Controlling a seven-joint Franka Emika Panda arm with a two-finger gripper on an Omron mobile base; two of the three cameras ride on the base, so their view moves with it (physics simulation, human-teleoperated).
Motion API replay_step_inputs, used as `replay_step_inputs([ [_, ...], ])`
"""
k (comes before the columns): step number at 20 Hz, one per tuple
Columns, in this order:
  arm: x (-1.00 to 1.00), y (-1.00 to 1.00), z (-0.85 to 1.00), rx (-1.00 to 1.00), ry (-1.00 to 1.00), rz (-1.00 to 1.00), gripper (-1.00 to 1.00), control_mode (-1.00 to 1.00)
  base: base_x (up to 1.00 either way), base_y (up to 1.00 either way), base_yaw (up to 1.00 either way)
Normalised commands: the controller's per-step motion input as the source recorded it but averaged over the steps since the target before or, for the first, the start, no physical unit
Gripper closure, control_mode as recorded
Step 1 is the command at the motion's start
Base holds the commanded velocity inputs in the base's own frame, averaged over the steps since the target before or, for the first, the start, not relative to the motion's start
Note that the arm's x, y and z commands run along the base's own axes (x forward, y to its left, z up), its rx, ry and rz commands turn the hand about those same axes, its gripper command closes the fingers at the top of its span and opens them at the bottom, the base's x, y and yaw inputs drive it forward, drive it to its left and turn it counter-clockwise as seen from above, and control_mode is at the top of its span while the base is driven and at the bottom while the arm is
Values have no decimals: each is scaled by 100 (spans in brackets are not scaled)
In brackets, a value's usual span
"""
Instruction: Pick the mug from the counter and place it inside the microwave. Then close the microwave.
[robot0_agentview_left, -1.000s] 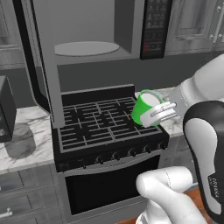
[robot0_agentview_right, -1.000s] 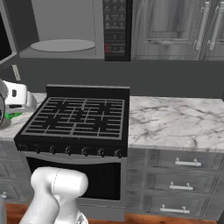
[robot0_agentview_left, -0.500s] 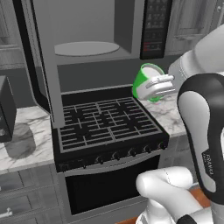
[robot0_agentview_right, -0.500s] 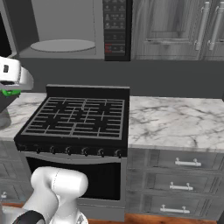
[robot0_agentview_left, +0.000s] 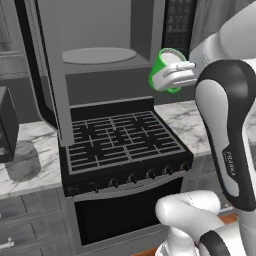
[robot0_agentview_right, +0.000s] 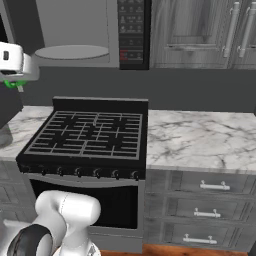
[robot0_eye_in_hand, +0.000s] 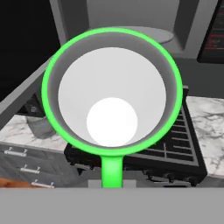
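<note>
gripper (robot0_agentview_left: 172, 76) around mug (robot0_agentview_left: 165, 64), "franka" on arm (robot0_agentview_left: 227, 135)

White glossy arm (robot0_agentview_left: 227, 150) with rounded links, dark grey joint bands, faint "FRANKA" lettering on one link; white boxy end effector (robot0_agentview_left: 172, 76).

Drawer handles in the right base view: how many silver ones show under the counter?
3, stacked right of the stove: top handle, middle handle, bottom handle. Others may lie beyond the frame.
</note>
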Motion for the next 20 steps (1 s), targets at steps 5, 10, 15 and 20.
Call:
replay_step_inputs([
  [5, 62, 1, 8, 0, -9, -2, 100, -100, 0, 0, 0],
  [10, 66, 6, 12, 0, -2, -2, 100, -100, 0, 0, 0],
  [15, 53, 13, 17, 0, 0, 0, 100, -100, 0, 0, 0],
  [20, 51, 15, 0, -2, 2, 0, 100, -100, 0, 0, 0],
])
